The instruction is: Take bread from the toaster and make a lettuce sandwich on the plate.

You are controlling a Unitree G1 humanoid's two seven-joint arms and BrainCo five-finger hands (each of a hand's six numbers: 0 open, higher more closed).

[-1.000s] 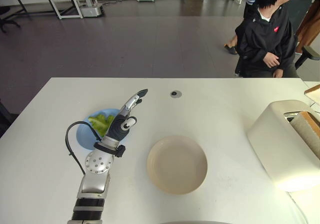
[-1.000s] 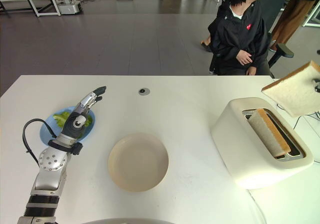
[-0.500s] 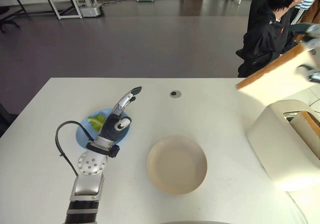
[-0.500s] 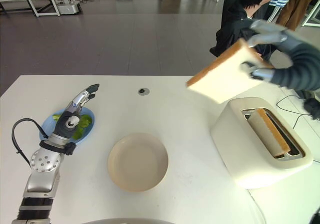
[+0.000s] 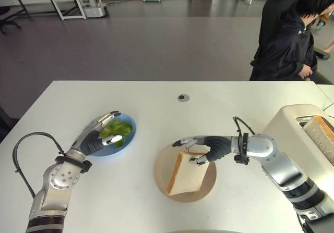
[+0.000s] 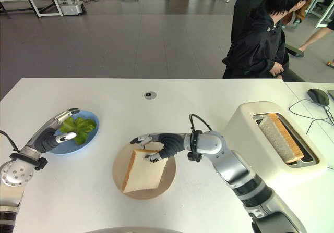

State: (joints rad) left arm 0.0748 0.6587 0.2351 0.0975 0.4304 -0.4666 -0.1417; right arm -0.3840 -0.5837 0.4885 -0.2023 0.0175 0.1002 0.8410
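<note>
— What is seen lowest, in the middle of the frame?
— A tan plate (image 5: 159,171) is set on the white table (image 5: 235,108). A slice of bread (image 5: 185,174) is leaned on it, tilted, and its low end looks to be down on the plate.
— How is the bread held?
— Its top edge is pinched by the right hand (image 5: 209,148). Some fingers are closed on it, and one is stuck out to the left.
— And at the right edge?
— A toaster (image 5: 292,155) is stood there, with another slice (image 5: 319,139) sticking up from its slot.
— What is found farther up, on the left?
— Some lettuce (image 5: 119,129) is laid in a blue dish (image 5: 129,131). The left hand (image 5: 96,139) is held over it, fingers apart, with nothing gripped.
</note>
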